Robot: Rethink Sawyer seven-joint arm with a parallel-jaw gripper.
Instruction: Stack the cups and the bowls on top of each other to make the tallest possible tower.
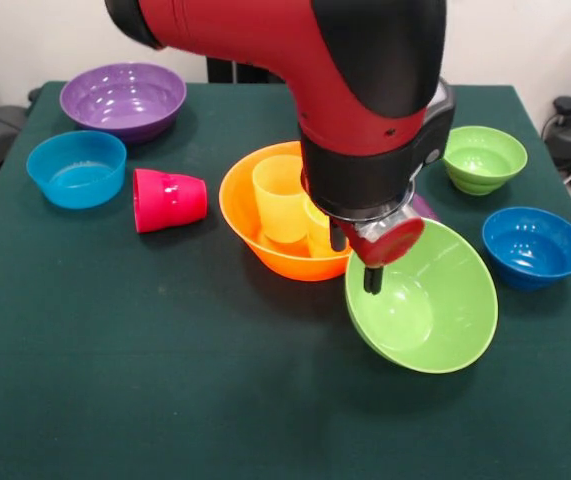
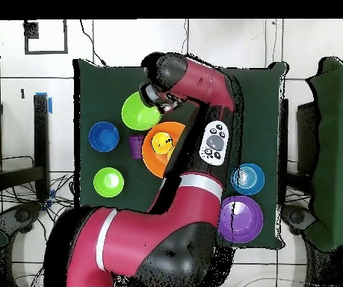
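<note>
My gripper (image 1: 357, 260) is open at the near-left rim of the large lime green bowl (image 1: 435, 300), which is tilted toward the camera just right of the large orange bowl (image 1: 240, 215). A pale yellow cup (image 1: 281, 195) stands inside the orange bowl, with a yellow-orange cup (image 1: 317, 230) beside it. The red-pink cup (image 1: 169, 200) lies on its side to the left. Only a sliver of the purple cup (image 1: 425, 207) shows behind the arm. In the overhead view the gripper (image 2: 153, 97) meets the green bowl (image 2: 139, 112) next to the orange bowl (image 2: 150, 158).
The large purple bowl (image 1: 123, 100) sits at the far left, with a small blue bowl (image 1: 76, 168) in front of it. At the right are a small lime green bowl (image 1: 484, 158) and a second blue bowl (image 1: 534, 246). The dark green tablecloth (image 1: 165, 380) covers the table.
</note>
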